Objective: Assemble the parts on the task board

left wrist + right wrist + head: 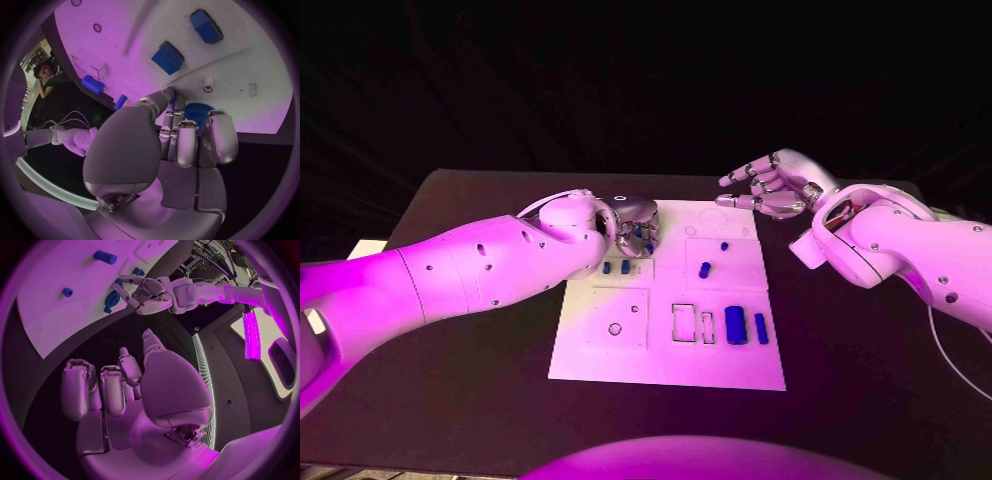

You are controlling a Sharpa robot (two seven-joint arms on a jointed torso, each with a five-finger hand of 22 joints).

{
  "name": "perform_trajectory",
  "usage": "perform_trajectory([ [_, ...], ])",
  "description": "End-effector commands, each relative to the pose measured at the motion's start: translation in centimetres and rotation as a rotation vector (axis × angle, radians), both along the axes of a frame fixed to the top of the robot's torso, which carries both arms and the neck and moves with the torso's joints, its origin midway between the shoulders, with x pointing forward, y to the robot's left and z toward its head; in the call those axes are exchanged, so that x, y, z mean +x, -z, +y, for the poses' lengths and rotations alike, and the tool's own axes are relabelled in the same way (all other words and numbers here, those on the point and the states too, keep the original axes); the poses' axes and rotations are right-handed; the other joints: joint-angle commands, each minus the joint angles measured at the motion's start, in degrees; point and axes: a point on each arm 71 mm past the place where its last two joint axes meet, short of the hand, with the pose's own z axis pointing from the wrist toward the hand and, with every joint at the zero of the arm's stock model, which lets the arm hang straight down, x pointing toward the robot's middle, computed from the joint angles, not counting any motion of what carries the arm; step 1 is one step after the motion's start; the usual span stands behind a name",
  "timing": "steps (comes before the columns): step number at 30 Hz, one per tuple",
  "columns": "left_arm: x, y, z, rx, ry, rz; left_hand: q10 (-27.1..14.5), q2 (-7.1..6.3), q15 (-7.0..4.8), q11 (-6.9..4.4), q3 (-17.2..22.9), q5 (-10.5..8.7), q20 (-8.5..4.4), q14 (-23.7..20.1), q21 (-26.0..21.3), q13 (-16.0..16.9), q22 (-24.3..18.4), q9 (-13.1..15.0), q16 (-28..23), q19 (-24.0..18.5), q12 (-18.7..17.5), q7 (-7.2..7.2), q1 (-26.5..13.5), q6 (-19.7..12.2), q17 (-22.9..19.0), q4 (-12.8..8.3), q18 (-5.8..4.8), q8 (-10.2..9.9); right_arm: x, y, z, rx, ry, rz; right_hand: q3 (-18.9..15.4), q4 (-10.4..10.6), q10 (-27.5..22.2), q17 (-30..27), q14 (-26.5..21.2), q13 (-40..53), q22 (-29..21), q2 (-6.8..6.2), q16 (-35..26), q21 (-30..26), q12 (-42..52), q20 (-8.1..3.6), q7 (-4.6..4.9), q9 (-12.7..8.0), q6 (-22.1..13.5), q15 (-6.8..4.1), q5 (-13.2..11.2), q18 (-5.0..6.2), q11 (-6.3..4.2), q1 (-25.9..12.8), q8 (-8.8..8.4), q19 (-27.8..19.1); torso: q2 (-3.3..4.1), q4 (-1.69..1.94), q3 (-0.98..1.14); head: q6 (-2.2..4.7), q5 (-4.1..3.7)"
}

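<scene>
You are working the left hand [633,226] at the task board's [733,372] upper left corner, fingers closing on a small blue piece beside a blue gear [199,111], likely seating it; press gently next. The left wrist view is revealing that gear. Your right hand [770,186] is hovering upper right, fingers apart, holding nothing.

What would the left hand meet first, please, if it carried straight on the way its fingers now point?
Most likely the round blue gear just beyond the left hand's fingertips, on the task board; whether they already touch it is unclear.
</scene>
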Motion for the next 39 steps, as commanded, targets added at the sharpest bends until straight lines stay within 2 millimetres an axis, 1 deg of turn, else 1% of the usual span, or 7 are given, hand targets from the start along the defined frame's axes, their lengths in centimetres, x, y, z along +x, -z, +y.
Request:
perform_trajectory([
  [1, -0.3, -0.3, 0.0, -0.063, 0.014, -0.022, 0.6, 0.6, -0.13, 0.0, 0.5, 0.08, -0.07, 2.8, 0.3, 0.0, 2.0, -0.1, 0.1, 0.5, -0.5, 0.03, -0.3, 0.6, -0.2, -0.3, -0.79, -0.2, -0.1, 0.0, 0.2, -0.001, -0.014, 0.001, -0.3, -0.1, 0.2, 7.0, 4.3, 0.1, 0.0, 0.65, -0.2, -0.3, 0.3, -0.08, -0.05, 0.1, 0.5, -0.24, 0.3, 0.76, -0.1, -0.1, 0.06, -0.3, 0.03, -0.03, 0.0, 0.02, -0.05],
  [11, -0.9, -2.0, 1.4, -0.16, -0.006, -0.046, 1.2, 0.43, -0.1, 0.03, 1.1, 0.07, -0.04, 2.8, 0.6, 0.0, 2.2, -0.2, 0.1, 0.5, -1.0, 0.09, -0.6, 1.0, -0.4, -0.9, -0.82, -0.4, -0.1, 0.0, 0.0, -0.002, -0.011, 0.001, -0.3, -0.1, 0.2, 7.0, 4.3, 0.1, 0.0, 0.65, -0.2, -0.3, 0.3, -0.08, -0.05, 0.1, 0.5, -0.24, 0.3, 0.76, -0.1, -0.1, 0.06, -0.3, -0.04, 0.09, 0.06, 0.34, -0.02],
  [18, -1.2, -3.0, 3.5, -0.189, -0.047, -0.019, 1.3, 0.28, -0.08, 0.06, 1.2, 0.03, -0.02, 2.8, 0.6, 0.0, 2.3, -0.3, 0.1, 0.5, -1.3, 0.11, -1.0, 1.1, -0.5, -1.0, -0.83, -0.5, -0.1, 0.0, -0.1, -0.003, -0.008, 0.001, -0.3, -0.1, 0.2, 7.0, 4.3, 0.1, 0.0, 0.65, -0.2, -0.3, 0.3, -0.08, -0.05, 0.1, 0.5, -0.24, 0.3, 0.76, -0.1, -0.1, 0.06, -0.3, -0.07, 0.08, 0.1, 0.47, 0.26],
  [23, -1.1, -2.9, 5.0, -0.173, -0.079, -0.001, 1.4, 0.18, -0.07, 0.05, 1.2, -0.01, 0.0, 2.8, 0.5, 0.0, 2.3, -0.3, 0.1, 0.5, -1.5, 0.08, -1.3, 1.2, -0.6, -1.1, -0.81, -0.6, -0.1, 0.0, -0.2, -0.004, -0.005, 0.001, -0.3, -0.1, 0.2, 7.0, 4.3, 0.1, 0.0, 0.65, -0.2, -0.3, 0.3, -0.08, -0.05, 0.1, 0.5, -0.24, 0.3, 0.76, -0.1, -0.1, 0.06, -0.3, 0.06, 0.12, 0.0, 0.51, 0.26],
  [30, -0.8, -2.6, 6.4, -0.145, -0.111, 0.021, 1.5, 0.1, -0.06, 0.03, 1.2, -0.04, 0.01, 2.7, 0.5, 0.0, 2.3, -0.4, 0.0, 0.5, -1.7, 0.05, -1.6, 1.3, -0.7, -1.1, -0.81, -0.7, 0.0, 0.0, -0.3, -0.005, -0.003, 0.001, -0.3, -0.1, 0.2, 7.0, 4.3, 0.1, 0.0, 0.65, -0.2, -0.3, 0.3, -0.08, -0.05, 0.1, 0.5, -0.24, 0.3, 0.76, -0.1, -0.1, 0.06, -0.3, -0.01, 0.17, -0.02, 0.42, 0.36],
  [33, -0.7, -2.3, 6.7, -0.132, -0.114, 0.034, 1.6, -0.08, -0.05, 0.01, 1.1, -0.08, 0.03, 2.7, 0.4, -0.1, 2.2, -0.5, 0.0, 0.4, -2.1, 0.01, -2.2, 1.3, -0.8, -1.0, -0.77, -0.9, 0.0, 0.0, -0.3, -0.005, -0.004, 0.001, -0.3, -0.1, 0.2, 7.0, 4.3, 0.1, 0.0, 0.65, -0.2, -0.3, 0.3, -0.08, -0.05, 0.1, 0.5, -0.24, 0.3, 0.76, -0.1, -0.1, 0.06, -0.3, 0.02, 0.0, -0.03, 0.41, 0.64],
  [39, -0.6, -1.8, 7.0, -0.116, -0.117, 0.044, 1.6, -0.05, -0.06, 0.01, 1.1, -0.07, 0.04, 2.7, 0.4, -0.1, 2.2, -0.5, 0.0, 0.4, -2.2, -0.01, -2.3, 1.3, -0.9, -1.0, -0.76, -1.0, 0.0, 0.0, -0.3, -0.005, -0.004, 0.001, -0.3, -0.1, 0.2, 7.0, 4.3, 0.1, 0.0, 0.65, -0.2, -0.3, 0.3, -0.08, -0.05, 0.1, 0.5, -0.24, 0.3, 0.76, -0.1, -0.1, 0.06, -0.3, 0.05, -0.11, -0.09, 0.36, 0.53],
])
